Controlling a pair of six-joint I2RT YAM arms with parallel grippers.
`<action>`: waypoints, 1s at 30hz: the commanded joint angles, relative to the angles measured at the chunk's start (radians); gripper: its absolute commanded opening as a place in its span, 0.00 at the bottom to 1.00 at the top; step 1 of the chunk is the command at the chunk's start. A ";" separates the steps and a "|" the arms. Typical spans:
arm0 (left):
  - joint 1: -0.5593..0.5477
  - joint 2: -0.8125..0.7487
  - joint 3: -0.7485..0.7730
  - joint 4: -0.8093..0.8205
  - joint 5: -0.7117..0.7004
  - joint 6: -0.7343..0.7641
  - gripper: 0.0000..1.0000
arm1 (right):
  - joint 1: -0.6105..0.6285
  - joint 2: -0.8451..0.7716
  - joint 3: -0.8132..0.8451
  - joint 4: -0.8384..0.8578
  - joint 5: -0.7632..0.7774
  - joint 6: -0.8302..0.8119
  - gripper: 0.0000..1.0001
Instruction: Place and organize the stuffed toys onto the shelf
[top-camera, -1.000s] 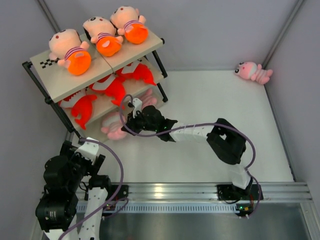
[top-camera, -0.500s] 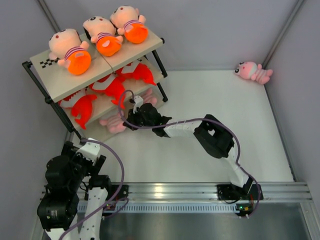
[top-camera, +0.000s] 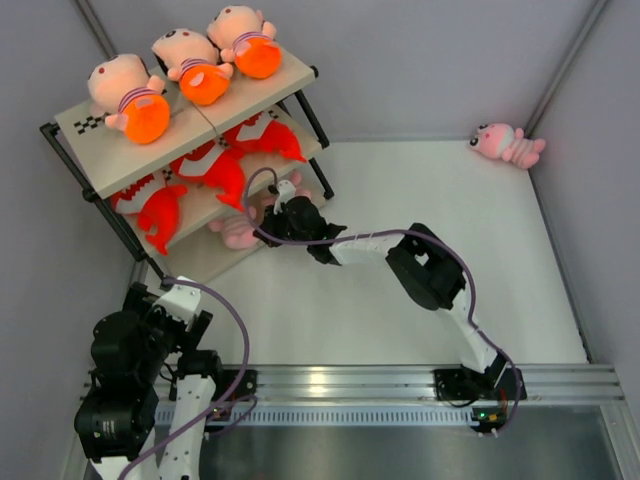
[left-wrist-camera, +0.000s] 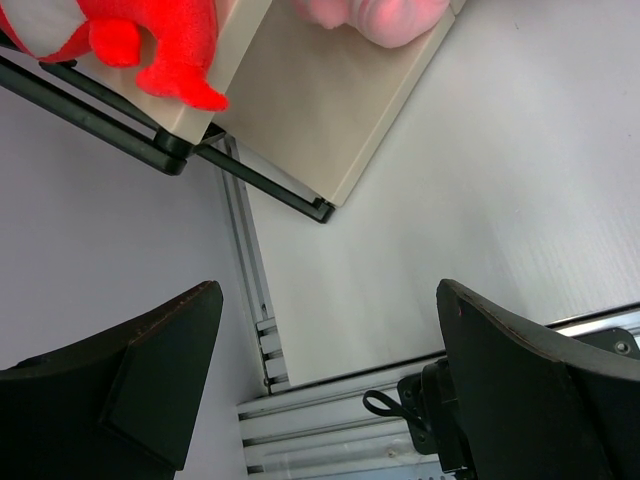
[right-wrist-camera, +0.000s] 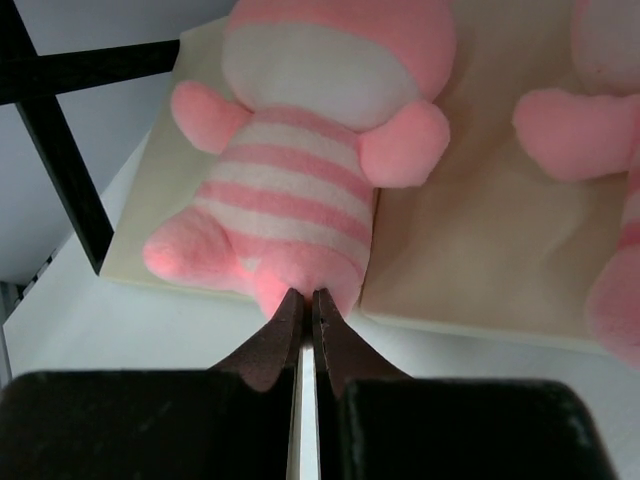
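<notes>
The shelf (top-camera: 105, 155) stands at the far left. Three red-orange fish (top-camera: 215, 170) lie on its middle tier. My right gripper (top-camera: 283, 215) reaches to the bottom tier and is shut on the lower end of a pink striped plush (right-wrist-camera: 300, 190), fingertips (right-wrist-camera: 305, 295) pinching its fabric; the plush lies on the bottom board (right-wrist-camera: 480, 250). A second pink plush (top-camera: 235, 232) lies beside it, also in the right wrist view (right-wrist-camera: 610, 200). A third pink plush (top-camera: 508, 145) lies on the table at the far right. My left gripper (left-wrist-camera: 330, 380) is open and empty, folded back near its base.
Three larger peach dolls (top-camera: 190, 65) fill the shelf's top tier. Grey walls close in on the left, back and right. The left wrist view shows the shelf's black frame foot (left-wrist-camera: 260, 185), a fish tail (left-wrist-camera: 140, 30) and the aluminium rail (left-wrist-camera: 330, 420).
My right gripper has pushed further toward the shelf with the pink plush, setting it on the bottom tier. The whole shelf has shifted up and to the left. The left arm stays still.
</notes>
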 joint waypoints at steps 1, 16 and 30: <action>0.006 -0.009 -0.004 0.002 0.022 0.012 0.95 | -0.011 -0.040 -0.003 0.061 0.020 -0.007 0.00; 0.007 -0.007 -0.002 -0.002 0.028 0.020 0.95 | -0.025 -0.158 -0.102 0.015 0.020 -0.035 0.56; 0.006 -0.007 0.013 -0.013 0.023 0.023 0.95 | -0.343 -0.690 -0.270 -0.515 0.020 -0.079 0.67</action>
